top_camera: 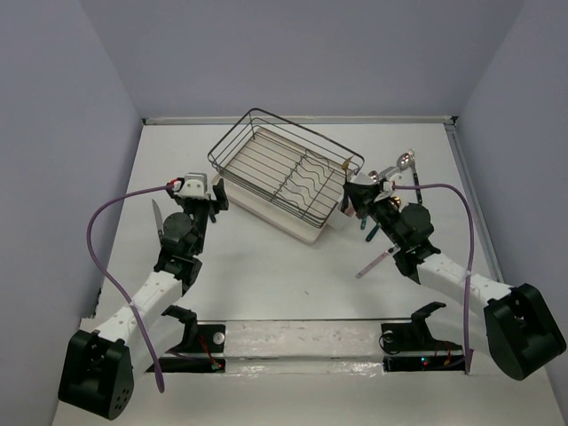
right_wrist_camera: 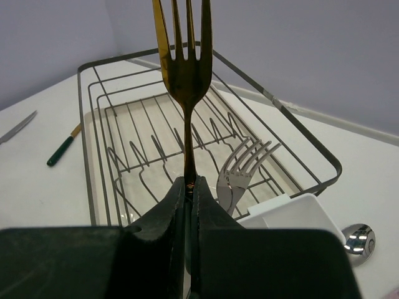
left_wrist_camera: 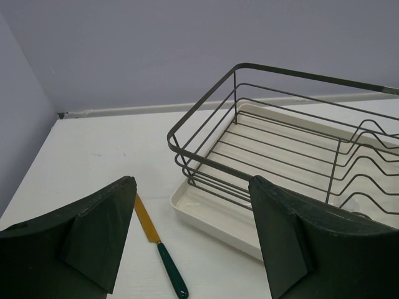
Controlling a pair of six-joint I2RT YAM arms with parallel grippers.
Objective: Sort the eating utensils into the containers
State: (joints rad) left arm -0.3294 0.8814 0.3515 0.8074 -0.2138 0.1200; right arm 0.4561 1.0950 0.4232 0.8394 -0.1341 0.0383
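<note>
Right wrist view: right gripper (right_wrist_camera: 189,187) pinches a slim gold fork (right_wrist_camera: 182,68) near the white plastic cutlery holder (right_wrist_camera: 293,215); left wrist view: left gripper (left_wrist_camera: 192,190) gapes wide near a green-handled gold-bladed knife (left_wrist_camera: 159,246).

the tine tips of the gold fork (right_wrist_camera: 184,68) run off the top edge and its handle is buried in the right hand (right_wrist_camera: 189,187), which also covers part of the white holder (right_wrist_camera: 293,215). the blade of the knife (left_wrist_camera: 159,249) passes behind the left hand (left_wrist_camera: 192,180); the dish rack (left_wrist_camera: 199,174) is cut off at right.

Gold fork (right_wrist_camera: 184,68) upright, one silver fork (right_wrist_camera: 240,171) by white holder (right_wrist_camera: 293,215)
</note>
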